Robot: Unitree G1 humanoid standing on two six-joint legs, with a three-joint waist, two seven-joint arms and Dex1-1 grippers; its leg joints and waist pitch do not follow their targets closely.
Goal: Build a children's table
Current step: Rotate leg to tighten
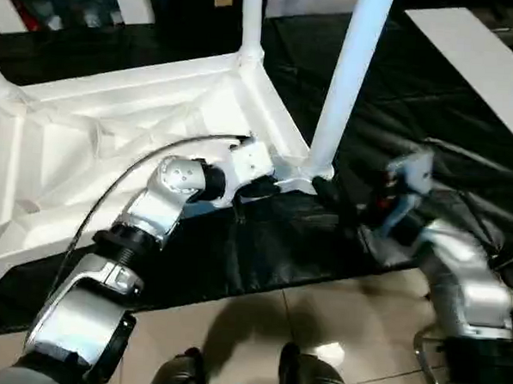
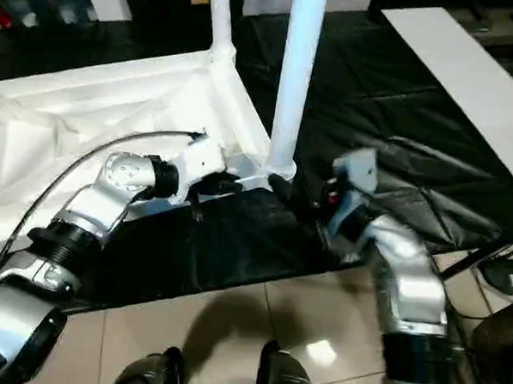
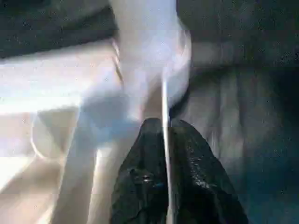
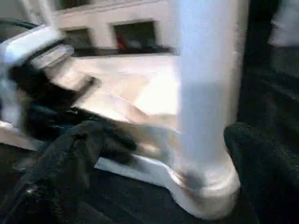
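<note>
Small white plastic children's table (image 1: 113,141) lies upside down on the black-covered counter (image 1: 433,107), ribbed underside up. Two long white tubular legs stand upright in round corner sockets: far leg (image 1: 252,20) at the far corner, near leg (image 1: 349,76) at the corner closest to both hands.

Left hand (image 1: 261,189): two black fingers (image 3: 140,186) pressed nearly together, pinching the thin white rim of the tabletop. The rim edge runs between the fingers in the left wrist view. The near leg's socket (image 3: 154,60) sits just ahead of the fingertips.

Right hand (image 1: 342,209): black fingers (image 4: 261,158) spread wide, holding nothing. The near leg's base (image 4: 205,186) stands between them, one finger on each side. Can't tell if either finger touches the socket. The left hand is just beyond it, on the rim.
</note>
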